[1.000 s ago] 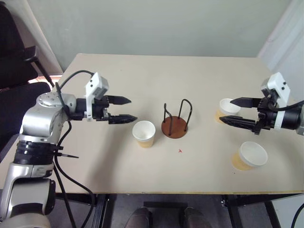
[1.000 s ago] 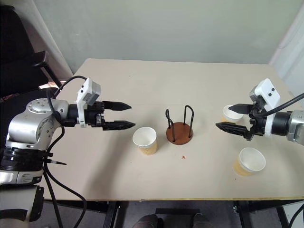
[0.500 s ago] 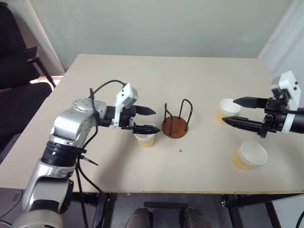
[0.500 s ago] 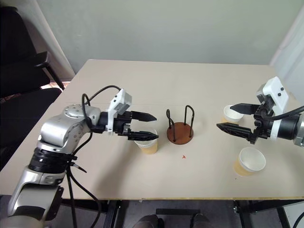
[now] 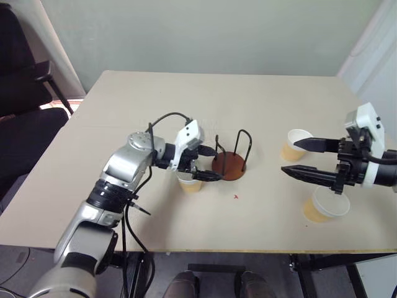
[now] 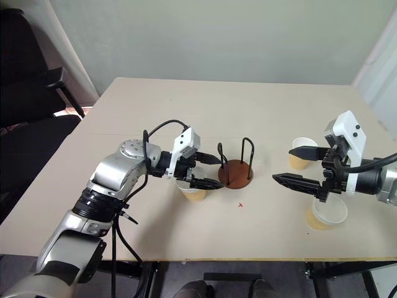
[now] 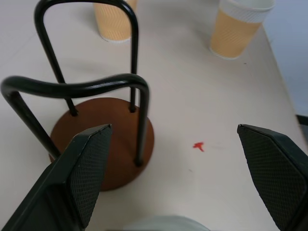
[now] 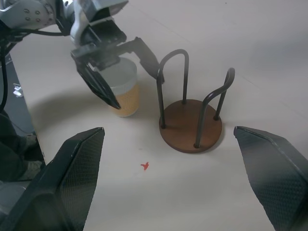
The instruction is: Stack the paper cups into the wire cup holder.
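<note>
Fingers of the left gripper (image 6: 201, 172) stand spread above and past the cup (image 8: 124, 91) beside the wire cup holder (image 6: 235, 172), seemingly unclosed; pinch gently below its rim. Right gripper (image 6: 296, 166) hangs spread too.

Office or lab test room
You're at a plain beige tabletop (image 5: 186, 105) set against a bare grey-green wall (image 5: 198, 31), with a black office chair (image 5: 22, 93) at the left and a white curtain (image 5: 378, 49) at the right.

The light is soft and even, with no glare. The table (image 5: 260, 112) carries only weak shadows. The near fingertips (image 7: 89, 168) look slightly blurred.
</note>
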Motion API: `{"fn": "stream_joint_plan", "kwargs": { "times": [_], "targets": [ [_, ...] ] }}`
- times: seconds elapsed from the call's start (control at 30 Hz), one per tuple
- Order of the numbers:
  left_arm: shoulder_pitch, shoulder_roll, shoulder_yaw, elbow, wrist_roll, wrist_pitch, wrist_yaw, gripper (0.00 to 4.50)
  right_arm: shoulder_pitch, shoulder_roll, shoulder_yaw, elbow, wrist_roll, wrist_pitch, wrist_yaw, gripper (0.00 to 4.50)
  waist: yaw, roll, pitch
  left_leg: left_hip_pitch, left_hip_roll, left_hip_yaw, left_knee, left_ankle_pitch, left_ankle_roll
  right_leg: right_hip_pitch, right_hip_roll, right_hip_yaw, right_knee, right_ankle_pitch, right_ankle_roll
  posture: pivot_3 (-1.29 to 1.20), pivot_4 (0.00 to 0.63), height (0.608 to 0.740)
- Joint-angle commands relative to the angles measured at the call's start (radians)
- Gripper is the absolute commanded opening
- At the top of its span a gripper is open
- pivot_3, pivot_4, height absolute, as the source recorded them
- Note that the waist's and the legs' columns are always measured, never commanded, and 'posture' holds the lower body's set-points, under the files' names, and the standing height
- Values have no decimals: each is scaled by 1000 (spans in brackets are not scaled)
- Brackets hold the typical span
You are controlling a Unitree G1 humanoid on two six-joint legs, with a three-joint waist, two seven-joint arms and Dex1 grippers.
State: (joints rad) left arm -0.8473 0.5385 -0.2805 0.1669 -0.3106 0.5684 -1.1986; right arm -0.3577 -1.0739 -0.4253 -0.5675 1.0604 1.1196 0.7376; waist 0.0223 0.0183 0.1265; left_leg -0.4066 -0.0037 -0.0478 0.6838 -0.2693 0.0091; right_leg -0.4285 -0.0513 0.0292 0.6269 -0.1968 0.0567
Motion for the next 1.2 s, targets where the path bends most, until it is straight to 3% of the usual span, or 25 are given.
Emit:
{"fn": "stream_joint_plan", "kwargs": {
  "times": [0.03, 0.2, 0.3, 0.67, 0.97, 1.2],
  "targets": [
    [-24, -30, 1, 0, 23, -32, 18, 4500, 3, -11, -44, -25, 20, -16, -19, 4474, 0, 0, 0, 0, 0, 0, 0, 0, 0, 0, 0, 0, 0, 0, 0, 0, 150, 740],
    [-15, -80, -4, 9, 53, -54, 56, 4500, 9, -9, -38, -28, 21, -26, -29, 4474, 1, 0, 0, 0, 0, 0, 0, 0, 0, 0, 0, 0, 0, 0, 1, 0, 150, 740],
    [-5, -105, -12, 6, 68, -72, 66, 3942, 13, -6, -29, -28, 15, -35, -31, 4500, 1, 0, 0, 0, 0, 0, 0, 0, 0, 0, 0, 0, 0, 0, 1, 0, 150, 740],
    [-15, -173, -10, 102, 128, -158, 126, 43, 32, 11, -16, -43, 17, -60, -54, 4500, 2, 0, 0, 0, 0, 0, 0, 0, 0, 1, 0, 0, 0, 0, 2, 0, 150, 740],
    [8, -135, -10, -5, 71, -120, 15, 43, 60, -14, -54, -58, 42, -49, -56, 4500, 2, 0, 0, 2, -1, 1, 1, 0, 1, 3, 0, 1, 0, 1, 3, 0, 150, 740],
    [36, -84, -37, -137, 18, -69, -101, 43, 148, -120, -237, -67, 127, 39, -3, 4500, 10, 0, 0, 0, -2, 0, 0, 0, 2, 3, 0, 1, -1, -2, 5, 0, 150, 740]
  ]
}}
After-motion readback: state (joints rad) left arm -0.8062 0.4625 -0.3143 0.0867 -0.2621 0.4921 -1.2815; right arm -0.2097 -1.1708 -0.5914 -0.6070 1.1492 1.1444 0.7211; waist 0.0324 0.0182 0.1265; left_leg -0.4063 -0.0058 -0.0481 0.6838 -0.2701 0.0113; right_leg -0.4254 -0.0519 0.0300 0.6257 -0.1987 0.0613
